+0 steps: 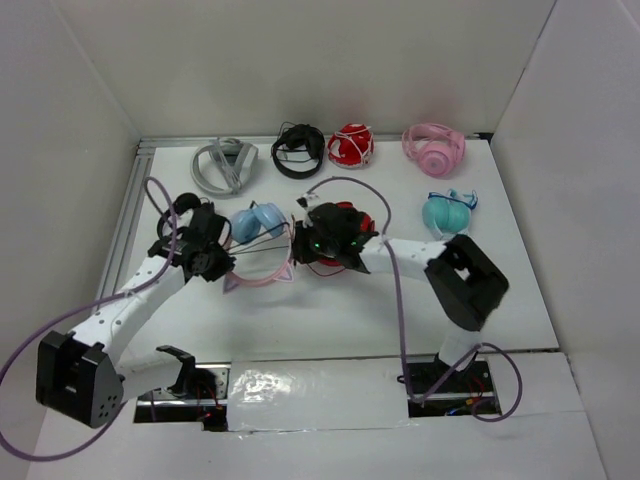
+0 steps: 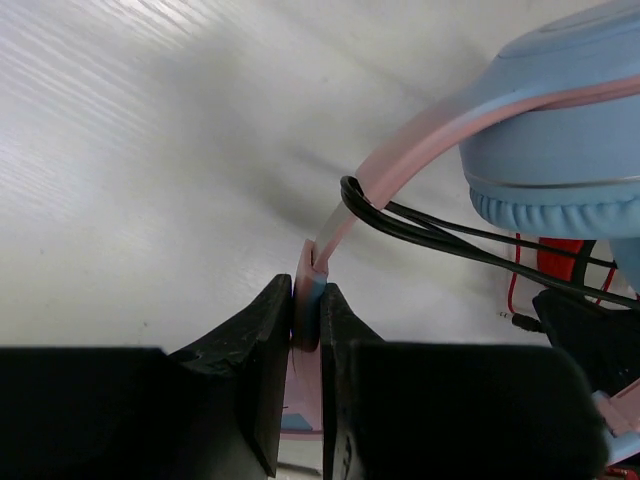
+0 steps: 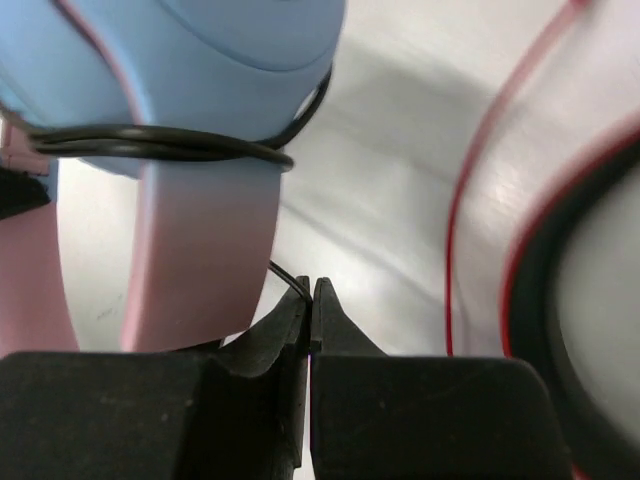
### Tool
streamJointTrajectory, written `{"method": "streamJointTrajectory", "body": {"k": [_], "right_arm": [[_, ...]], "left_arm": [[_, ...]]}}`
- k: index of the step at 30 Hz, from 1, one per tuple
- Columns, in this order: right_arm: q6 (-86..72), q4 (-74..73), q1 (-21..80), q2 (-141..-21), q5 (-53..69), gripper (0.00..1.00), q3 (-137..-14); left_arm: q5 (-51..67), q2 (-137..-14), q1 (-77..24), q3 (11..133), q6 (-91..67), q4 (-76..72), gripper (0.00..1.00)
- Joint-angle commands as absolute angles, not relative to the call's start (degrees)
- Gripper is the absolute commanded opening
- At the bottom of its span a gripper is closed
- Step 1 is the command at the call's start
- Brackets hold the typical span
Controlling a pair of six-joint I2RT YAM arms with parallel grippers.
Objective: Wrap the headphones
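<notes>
**Both grippers on the blue-and-pink set**

The headphones (image 1: 262, 240) were held up above the table (image 1: 350, 320) left of centre, between my two wrists. The light-blue ear cups (image 1: 258, 220) were toward the far side and the pink headband (image 1: 262, 278) curved toward me.

My left gripper (image 2: 306, 305) was clamped on the headband, jaws nearly together with only the thin pink band between them. My right gripper (image 3: 308, 298) was pinched down on the thin black cable (image 3: 150, 142), and a strand ran straight into the closed tips. Loops of that cable crossed the band just under a cup.

A red-and-black headset (image 1: 352, 222) sat right beside the right gripper. Its red cord (image 3: 480, 190) curved across the right wrist view. A grey headset (image 1: 225, 165), a pink headset (image 1: 433, 148) and a teal headset (image 1: 447, 210) stood well apart, toward the far side.
</notes>
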State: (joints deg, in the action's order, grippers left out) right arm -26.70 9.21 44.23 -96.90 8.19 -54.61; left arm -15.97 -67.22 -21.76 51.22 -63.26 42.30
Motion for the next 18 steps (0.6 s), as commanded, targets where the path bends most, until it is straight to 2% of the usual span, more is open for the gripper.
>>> {"method": "streamJointTrajectory", "body": {"k": [1,4,13,16,18], "right_arm": [[-19.09,-2.08,42.98,-104.12,2.99,0.0,-64.9],[-15.74,-9.13,43.24,-110.47,0.18,0.0,-74.07],[-15.2,-15.28,43.15,-120.49,-2.1,0.06,-87.44],[-14.24,-19.24,42.63,-124.18,-3.33,0.0,-92.89],[-13.8,-20.74,41.4,-125.33,-3.96,0.0,-94.13]], "left_arm": [[-23.21,-62.58,-13.02,46.86,-57.48,40.09,0.0],[-20.84,-62.4,-6.61,45.0,-57.31,38.68,0.0],[-21.44,-73.37,-4.93,47.45,-57.22,34.9,0.0],[-22.58,-77.5,-4.22,50.26,-56.78,34.28,0.0],[-22.85,-79.18,-3.87,51.15,-55.82,33.23,0.0]]}}
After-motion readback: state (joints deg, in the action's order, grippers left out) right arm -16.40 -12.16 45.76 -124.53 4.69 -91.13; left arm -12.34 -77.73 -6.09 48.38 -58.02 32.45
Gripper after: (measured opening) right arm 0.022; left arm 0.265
